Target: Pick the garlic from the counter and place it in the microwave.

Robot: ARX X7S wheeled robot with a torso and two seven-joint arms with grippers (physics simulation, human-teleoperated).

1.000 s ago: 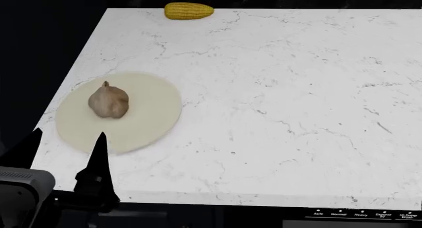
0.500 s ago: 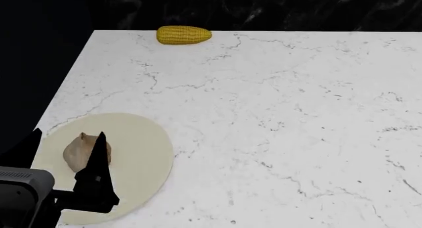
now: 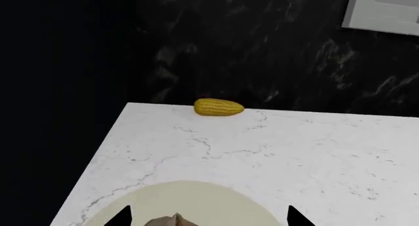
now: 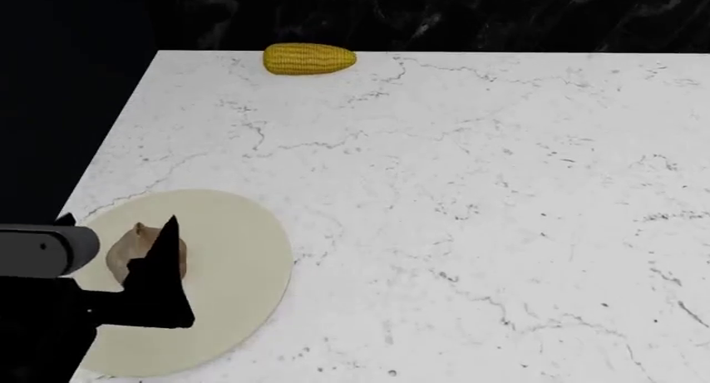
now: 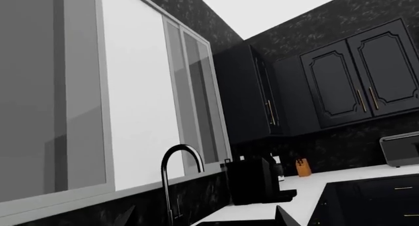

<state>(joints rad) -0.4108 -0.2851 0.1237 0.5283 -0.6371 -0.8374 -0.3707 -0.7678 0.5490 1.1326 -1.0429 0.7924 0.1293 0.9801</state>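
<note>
The tan-brown garlic (image 4: 135, 248) sits on a round cream plate (image 4: 233, 267) at the near left of the white marble counter (image 4: 466, 192). My left gripper (image 4: 116, 225) is open, with one black finger on each side of the garlic and the bulb between them. In the left wrist view the garlic's tip (image 3: 172, 221) shows at the frame's edge between the two fingertips of the left gripper (image 3: 209, 217), above the plate (image 3: 196, 196). My right gripper (image 5: 206, 216) is open and empty, seen only in its own wrist view, facing away across the kitchen. No microwave is in view.
A yellow corn cob (image 4: 308, 59) lies at the counter's far edge, also in the left wrist view (image 3: 219, 107). The counter's left edge runs close beside the plate. A dark wall stands behind the counter. The right wrist view shows a tap (image 5: 176, 177), a window and dark cabinets.
The head view rose, so the plate and garlic sit lower in frame. My left arm has since moved forward, bringing its wrist up beside the garlic with the fingers still apart.
</note>
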